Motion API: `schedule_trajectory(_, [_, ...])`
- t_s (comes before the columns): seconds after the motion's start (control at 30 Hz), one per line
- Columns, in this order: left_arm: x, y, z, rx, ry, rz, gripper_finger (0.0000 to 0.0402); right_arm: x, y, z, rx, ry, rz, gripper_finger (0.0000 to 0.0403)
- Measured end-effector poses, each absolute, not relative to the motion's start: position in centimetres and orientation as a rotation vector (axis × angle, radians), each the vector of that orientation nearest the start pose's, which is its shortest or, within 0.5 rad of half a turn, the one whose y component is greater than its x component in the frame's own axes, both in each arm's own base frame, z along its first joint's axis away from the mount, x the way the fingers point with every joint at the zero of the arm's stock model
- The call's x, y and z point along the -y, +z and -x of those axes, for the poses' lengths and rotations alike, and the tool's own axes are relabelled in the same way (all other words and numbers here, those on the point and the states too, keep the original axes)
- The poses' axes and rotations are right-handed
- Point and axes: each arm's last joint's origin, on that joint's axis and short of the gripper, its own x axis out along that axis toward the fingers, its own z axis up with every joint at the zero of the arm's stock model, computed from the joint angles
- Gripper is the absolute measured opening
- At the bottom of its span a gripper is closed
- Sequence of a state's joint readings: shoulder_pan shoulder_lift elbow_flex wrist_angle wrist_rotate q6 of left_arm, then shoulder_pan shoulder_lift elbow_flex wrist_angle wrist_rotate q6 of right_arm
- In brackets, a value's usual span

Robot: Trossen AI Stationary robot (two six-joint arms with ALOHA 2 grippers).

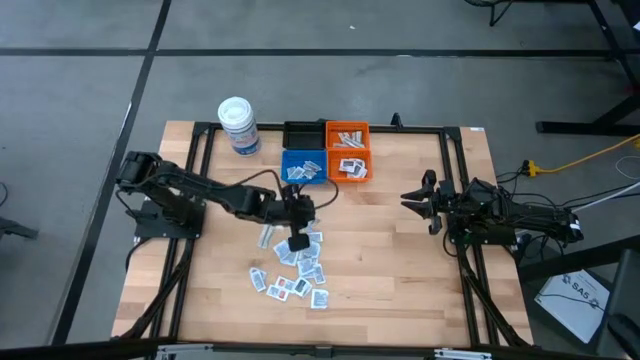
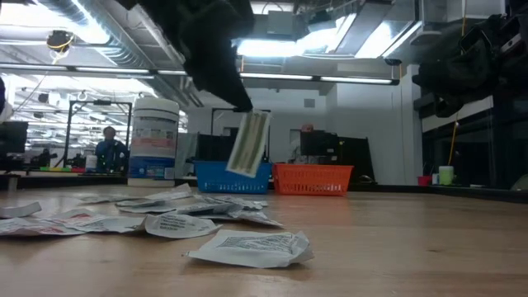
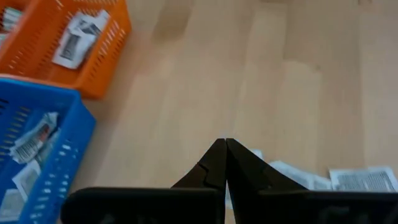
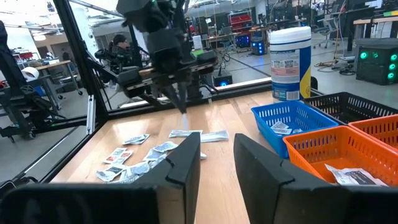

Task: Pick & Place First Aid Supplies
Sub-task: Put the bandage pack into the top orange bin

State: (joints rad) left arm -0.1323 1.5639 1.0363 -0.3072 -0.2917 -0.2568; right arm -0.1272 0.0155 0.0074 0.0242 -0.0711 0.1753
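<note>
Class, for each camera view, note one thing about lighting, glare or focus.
High view: even light, soft shadows under the sachets. Low view: bright ceiling lights leave the left tool a dark silhouette. Left wrist view: bins slightly soft. Right wrist view: right tool blurred up close.

My two arms are dark, jointed and slim, with black cables looping loosely along their links. My left end effector (image 3: 225,163) has two matte black fingers tapering to sharp wedge tips. My right end effector (image 4: 216,163) carries blockier black fingers with flat, angled faces.
</note>
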Motion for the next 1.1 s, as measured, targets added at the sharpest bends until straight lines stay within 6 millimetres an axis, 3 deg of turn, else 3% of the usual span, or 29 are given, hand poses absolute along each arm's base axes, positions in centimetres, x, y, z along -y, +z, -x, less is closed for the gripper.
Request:
schedule_trajectory(0.2, [1.9, 22.0, -32.8, -0.803, 0.237, 0.070, 0.0002, 1.0, 16.7, -9.8, 0.021, -0.054, -0.174, 0.0100])
schedule_trajectory(0.6, [2.6, 16.1, -34.4, -0.975, 0.297, -0.185, 0.0002, 1.0, 16.7, -9.8, 0.021, -0.054, -0.174, 0.0100])
schedule_trajectory(0.87, [2.9, 15.6, -34.6, -0.995, 0.255, -0.277, 0.0002, 1.0, 16.7, -9.8, 0.020, -0.054, -0.174, 0.0100])
schedule_trajectory(1.1, [2.8, 16.7, -34.4, -0.964, 0.231, -0.260, 0.0026, 1.0, 16.7, -9.8, 0.021, -0.054, -0.174, 0.0100])
